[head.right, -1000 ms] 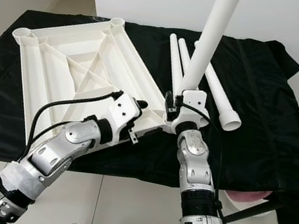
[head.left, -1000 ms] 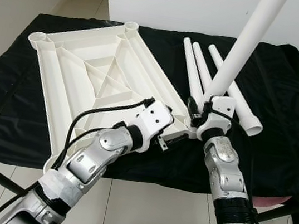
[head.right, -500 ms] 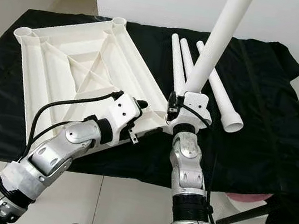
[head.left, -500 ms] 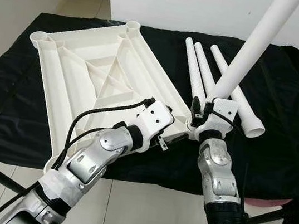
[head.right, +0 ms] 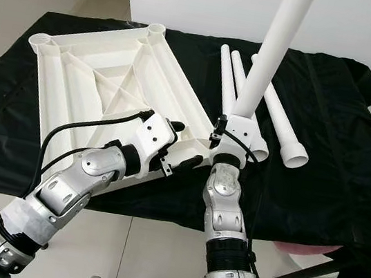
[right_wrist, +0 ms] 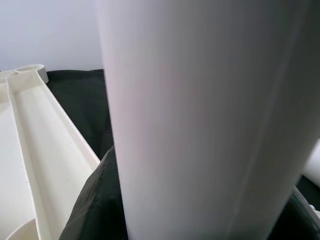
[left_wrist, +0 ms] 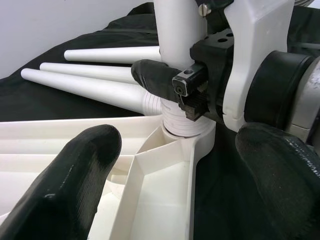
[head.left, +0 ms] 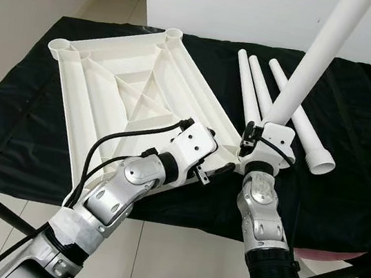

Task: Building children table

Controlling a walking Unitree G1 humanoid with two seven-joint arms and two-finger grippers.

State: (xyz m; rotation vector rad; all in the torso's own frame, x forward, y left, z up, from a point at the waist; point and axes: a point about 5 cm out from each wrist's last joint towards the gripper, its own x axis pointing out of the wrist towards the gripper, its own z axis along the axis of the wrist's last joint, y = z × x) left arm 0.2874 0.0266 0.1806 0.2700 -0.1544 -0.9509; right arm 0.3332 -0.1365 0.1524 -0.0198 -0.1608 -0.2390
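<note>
1. Take the upturned white tabletop (head.left: 136,97) as your landmark; it lies ribbed side up on the black cloth (head.left: 344,198).
2. Your right gripper (head.right: 227,133) is clamped on a white table leg (head.left: 316,57) at the near right corner socket (left_wrist: 187,131) of the tabletop. The leg's lower end sits in that socket, and the leg leans up and away from it.
3. Your left gripper (left_wrist: 172,165) rests at the same corner, fingers (left_wrist: 75,175) spread apart, one over the tabletop's ribs and one past its edge.
4. Three spare legs (head.left: 251,96) lie side by side on the cloth, just right of the tabletop.
</note>
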